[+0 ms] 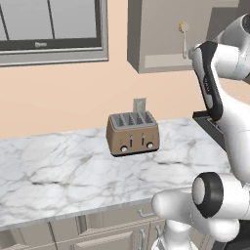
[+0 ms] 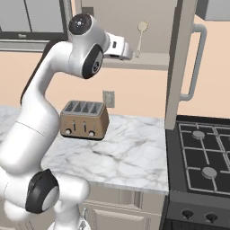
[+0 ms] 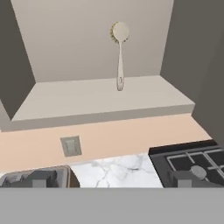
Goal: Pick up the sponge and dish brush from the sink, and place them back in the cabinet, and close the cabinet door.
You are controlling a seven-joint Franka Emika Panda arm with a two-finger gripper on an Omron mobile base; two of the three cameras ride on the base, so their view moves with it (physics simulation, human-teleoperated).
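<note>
Fingers [image 3: 112,179] spread — dish brush [image 3: 119,52] upright.

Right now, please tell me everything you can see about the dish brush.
The dish brush is slim, with a round cream-tan head and a thin pale handle that looks wooden. It stands upright inside the open cabinet, head up, its handle end resting on the shelf floor and leaning toward the back wall. Nothing holds it.

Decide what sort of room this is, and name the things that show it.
A kitchen, rendered: a toaster on a marble counter, a gas stove, and a wall cabinet holding a dish brush.
</note>
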